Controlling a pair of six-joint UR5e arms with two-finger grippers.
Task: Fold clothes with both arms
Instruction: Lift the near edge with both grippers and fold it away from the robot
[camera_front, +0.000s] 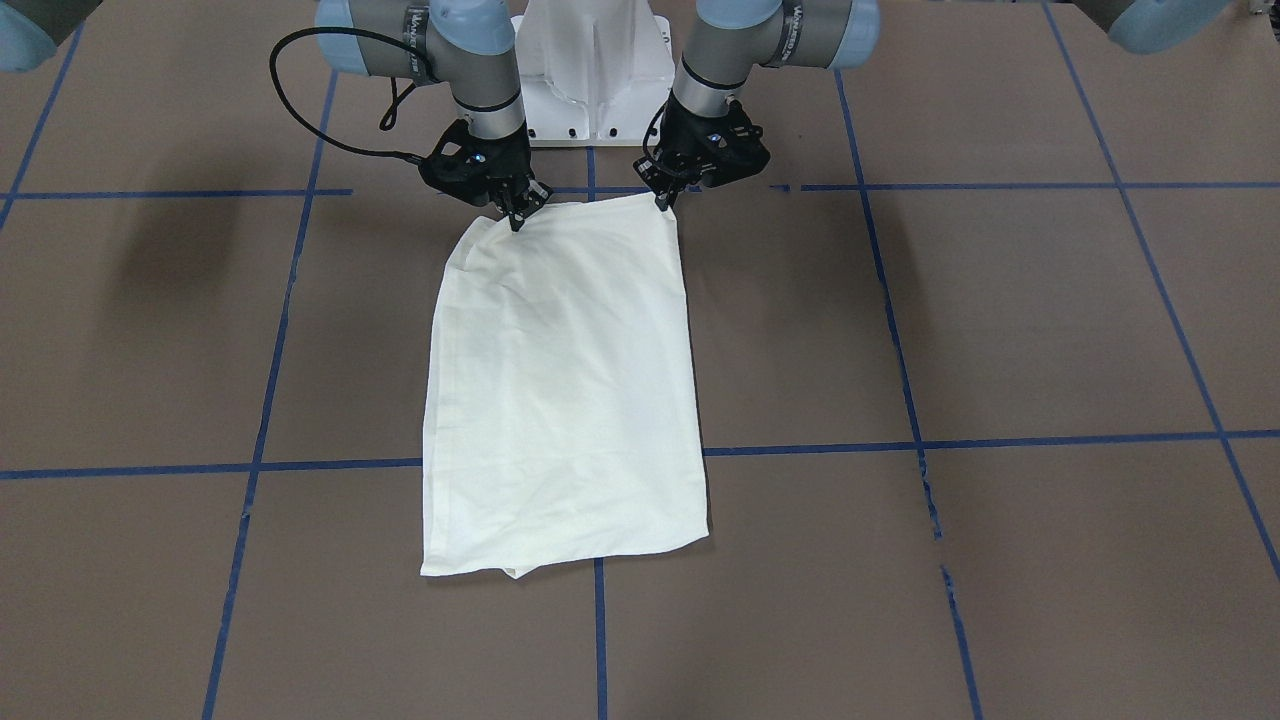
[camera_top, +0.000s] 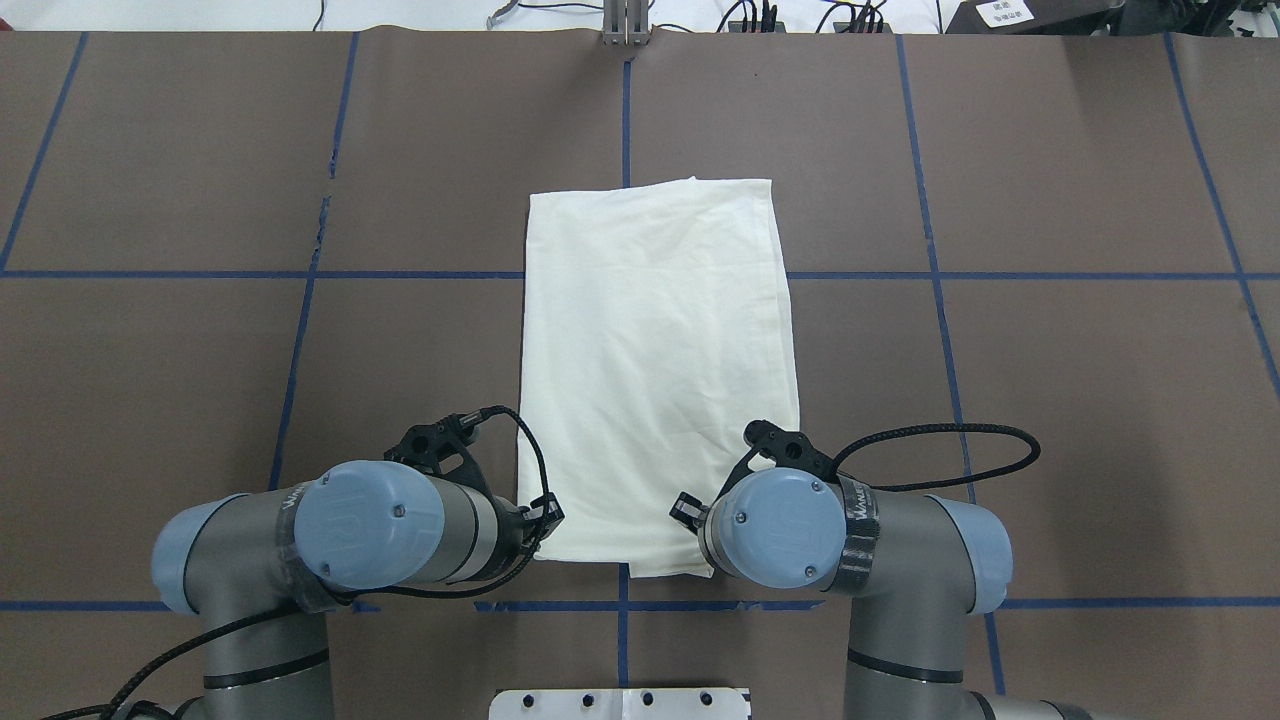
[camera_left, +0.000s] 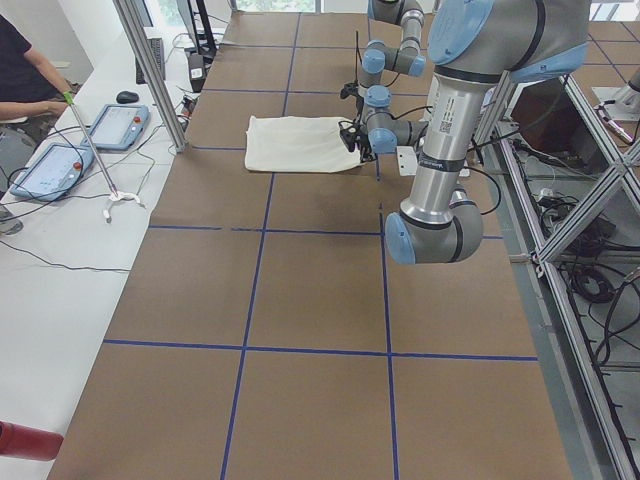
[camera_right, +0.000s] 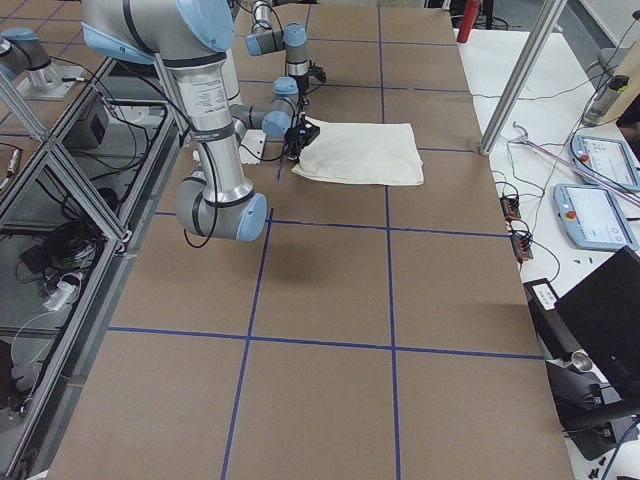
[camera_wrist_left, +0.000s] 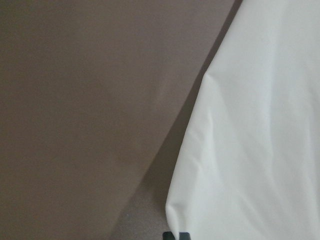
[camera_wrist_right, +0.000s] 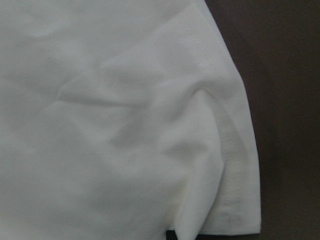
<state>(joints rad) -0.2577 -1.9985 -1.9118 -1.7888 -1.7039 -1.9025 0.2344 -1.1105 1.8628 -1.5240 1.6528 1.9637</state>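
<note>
- Left arm (camera_top: 370, 525) and right arm (camera_top: 790, 525): grey tubes, light-blue round joint caps.
- Black braided cable (camera_top: 960, 429) at each wrist.
- Black wrist band (camera_top: 857, 540), white lettering, perhaps a logo.

One cream cloth (camera_front: 560, 390); two arms, left arm (camera_top: 380, 525) and right arm (camera_top: 790, 525); two teach pendants (camera_left: 118, 125) (camera_left: 50, 168); one person (camera_left: 25, 80).
</note>
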